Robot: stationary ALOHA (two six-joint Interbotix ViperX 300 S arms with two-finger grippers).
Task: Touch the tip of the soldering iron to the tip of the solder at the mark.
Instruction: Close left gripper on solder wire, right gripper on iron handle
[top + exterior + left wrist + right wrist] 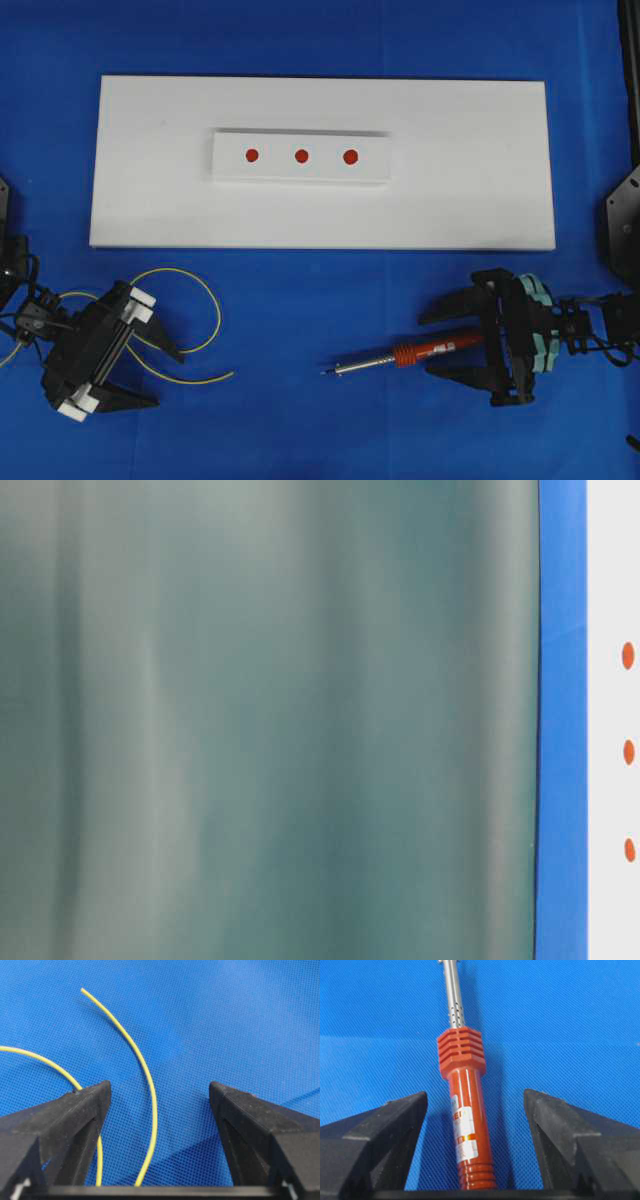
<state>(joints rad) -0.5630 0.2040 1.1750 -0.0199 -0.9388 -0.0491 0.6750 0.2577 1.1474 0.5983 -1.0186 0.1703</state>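
Straddling both targets: left gripper spread wide around the solder, right gripper gaping either side of the soldering iron handle, neither clamped. Both lie on the blue cloth, well short of the marks. Risks: thin wire slipping out as the jaws shut; iron rolling off-centre. Table-level view looks blocked, so height is a guess

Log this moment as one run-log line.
left gripper: open, straddling solder | right gripper: open, straddling soldering iron handle | neither lifted | marks: untouched
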